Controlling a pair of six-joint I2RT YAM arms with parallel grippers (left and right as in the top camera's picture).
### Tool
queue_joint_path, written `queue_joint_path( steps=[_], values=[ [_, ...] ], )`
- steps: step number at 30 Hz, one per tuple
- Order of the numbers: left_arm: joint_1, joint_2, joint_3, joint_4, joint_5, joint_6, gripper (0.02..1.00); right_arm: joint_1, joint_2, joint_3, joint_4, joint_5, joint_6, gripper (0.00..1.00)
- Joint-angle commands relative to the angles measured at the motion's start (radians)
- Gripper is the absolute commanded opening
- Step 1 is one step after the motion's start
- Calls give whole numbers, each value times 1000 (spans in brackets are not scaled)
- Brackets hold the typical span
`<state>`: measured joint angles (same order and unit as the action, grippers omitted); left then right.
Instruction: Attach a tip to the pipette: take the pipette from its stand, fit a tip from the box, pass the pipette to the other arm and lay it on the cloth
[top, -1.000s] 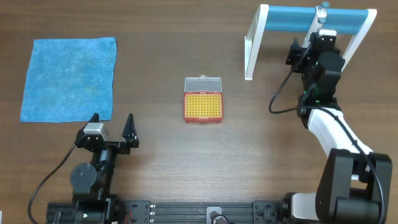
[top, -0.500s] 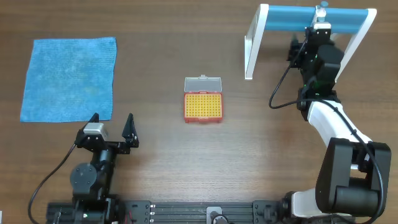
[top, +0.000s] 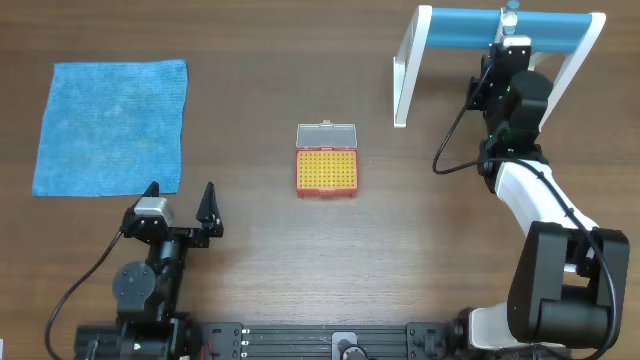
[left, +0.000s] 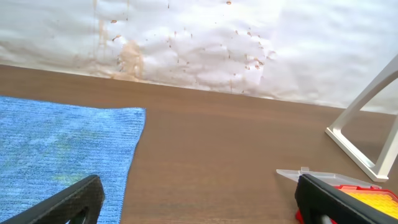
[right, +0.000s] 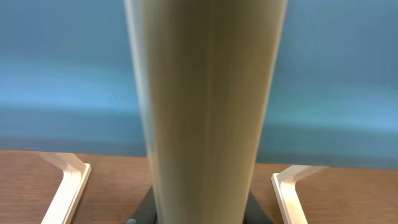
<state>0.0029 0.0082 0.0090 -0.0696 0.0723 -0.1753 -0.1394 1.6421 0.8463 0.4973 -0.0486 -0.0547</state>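
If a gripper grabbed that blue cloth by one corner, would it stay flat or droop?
Probably droop: the cloth lies thin and flat with slightly wavy edges, so it looks soft. Likely light too, and its ribbed weave should resist slipping.

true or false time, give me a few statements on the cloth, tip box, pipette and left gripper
The lid of the tip box is open. True.
The pipette lies on the cloth. False: it is at the stand, right in front of the right gripper.
The left gripper is open. True.
The tip box sits on the cloth. False: it stands on the bare table, apart from the cloth.
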Motion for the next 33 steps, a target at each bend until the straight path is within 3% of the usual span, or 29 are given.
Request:
queue_joint_path(
  steps=[1,7,16,20,25,28,30,33],
  values=[
    [-4,-5,-3,-2,11,20,993,0,-61,14,4,-8,4,71],
    [-4,-5,-3,-2,11,20,996,1,-139,14,-13,-9,58,71],
    [-4,-5,-3,-2,11,20,996,39,-217,13,-94,-9,58,73],
    [-4,-5,-3,-2,11,20,993,158,-274,13,-169,-27,58,71],
    [-4,-5,-3,-2,11,20,993,360,-334,7,-230,-146,58,73],
    [-4,-5,-3,-2,11,20,993,504,-370,-54,-122,-282,53,71],
    [-4,-5,-3,-2,11,19,993,549,-379,-116,-3,-286,50,71],
    [-4,-5,-3,-2,11,20,993,594,-373,-291,357,-286,50,71]
  ],
)
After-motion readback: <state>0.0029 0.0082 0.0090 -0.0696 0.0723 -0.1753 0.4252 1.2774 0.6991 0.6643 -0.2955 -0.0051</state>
